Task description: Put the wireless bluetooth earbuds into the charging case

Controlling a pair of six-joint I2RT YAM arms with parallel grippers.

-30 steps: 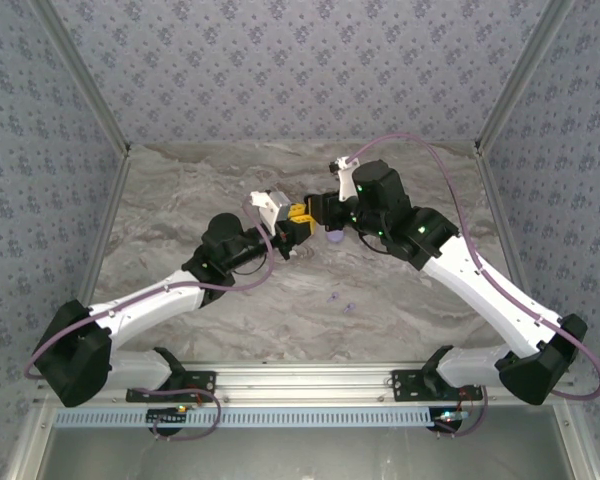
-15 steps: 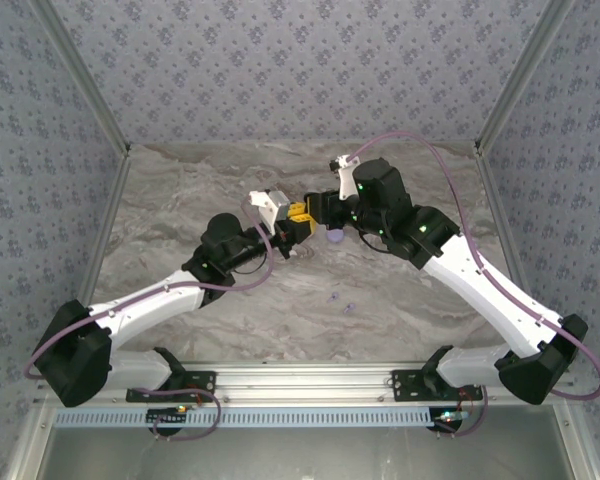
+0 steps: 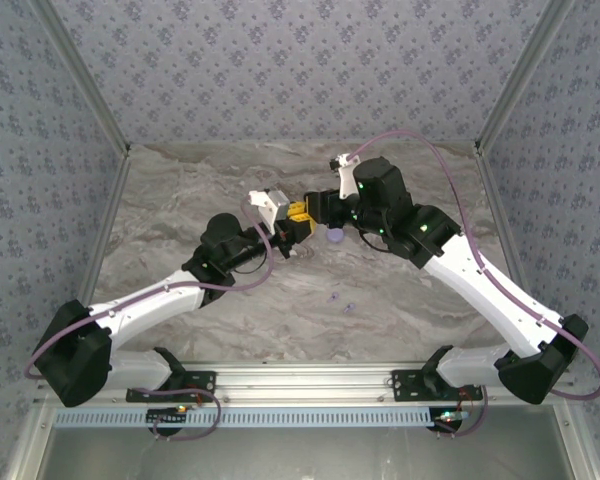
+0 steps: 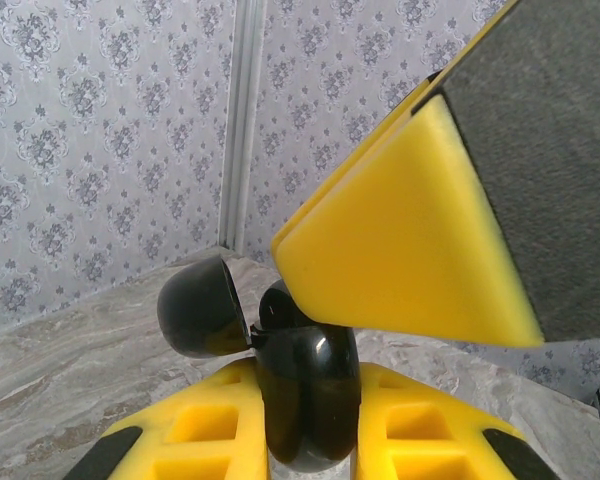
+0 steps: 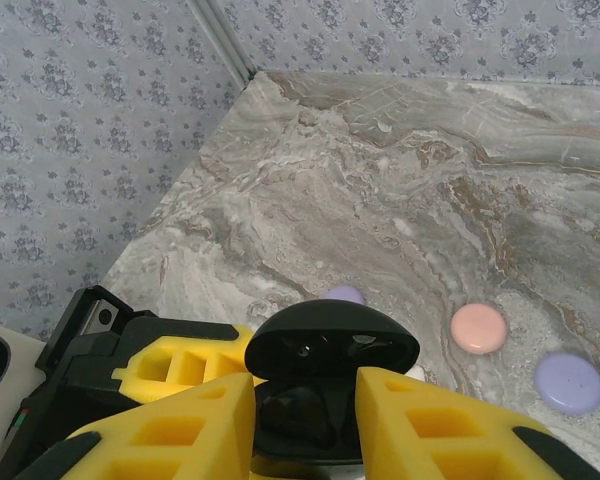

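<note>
little has moved. the left end effector (image 4: 308, 440) stays shut on the open black case (image 4: 300, 370), mid-bench (image 3: 180, 200). the right end effector (image 5: 305, 392) sits around it; i cannot tell if it grips. the lilac earbuds (image 3: 333, 297) lie toward the near edge, not in yet.

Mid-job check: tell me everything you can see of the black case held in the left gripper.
The glossy black, rounded, plastic-looking charging case is open: its domed lid hangs out on a hinge at one side. Its body stands clamped between the yellow fingers of the left gripper, apparently raised above the marble-patterned table. The right gripper straddles it from the other side; whether those fingers press it is unclear. What sits inside cannot be told.
</note>
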